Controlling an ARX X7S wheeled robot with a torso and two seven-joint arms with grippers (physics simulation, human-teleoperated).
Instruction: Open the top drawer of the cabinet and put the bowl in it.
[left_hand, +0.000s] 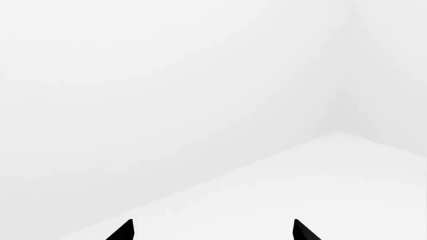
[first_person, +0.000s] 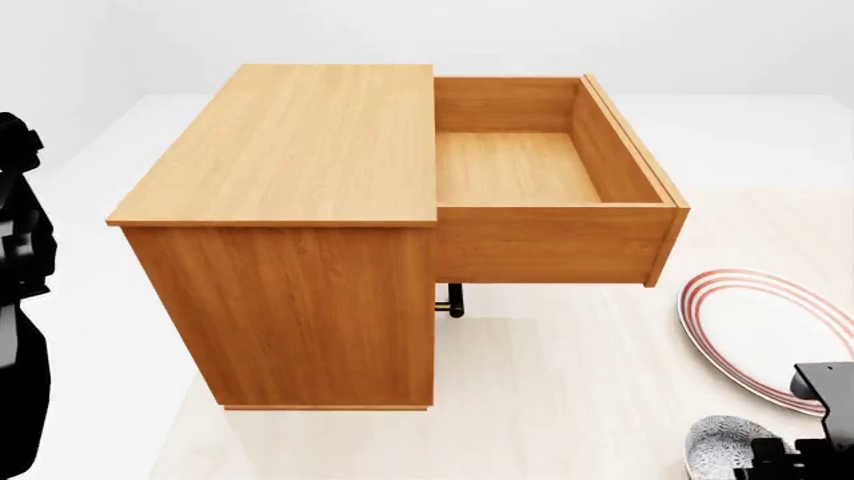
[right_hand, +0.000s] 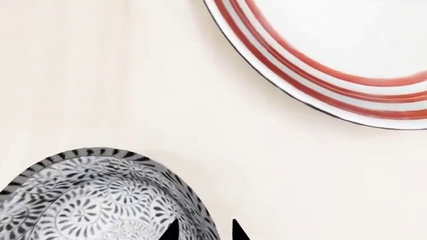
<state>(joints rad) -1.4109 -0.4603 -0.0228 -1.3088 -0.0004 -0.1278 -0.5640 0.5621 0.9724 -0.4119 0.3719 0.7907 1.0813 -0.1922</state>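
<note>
The cabinet (first_person: 287, 200) stands on the floor, seen from its side. Its top drawer (first_person: 534, 165) is pulled fully out to the right and is empty inside. The bowl (first_person: 721, 445), blue-grey speckled, sits on the pale floor at the head view's bottom right and shows in the right wrist view (right_hand: 87, 200). My right gripper (right_hand: 204, 231) has one fingertip inside the bowl and one outside, closed over its rim; it also shows in the head view (first_person: 767, 455). My left gripper (left_hand: 213, 232) is open and empty, facing a white wall and floor, away from everything.
A wide white plate with red rings (first_person: 767, 335) lies on the floor just beyond the bowl, right of the open drawer; it also shows in the right wrist view (right_hand: 347, 55). A lower drawer's handle (first_person: 454, 300) sticks out under the top drawer. My left arm (first_person: 20, 300) hangs left of the cabinet.
</note>
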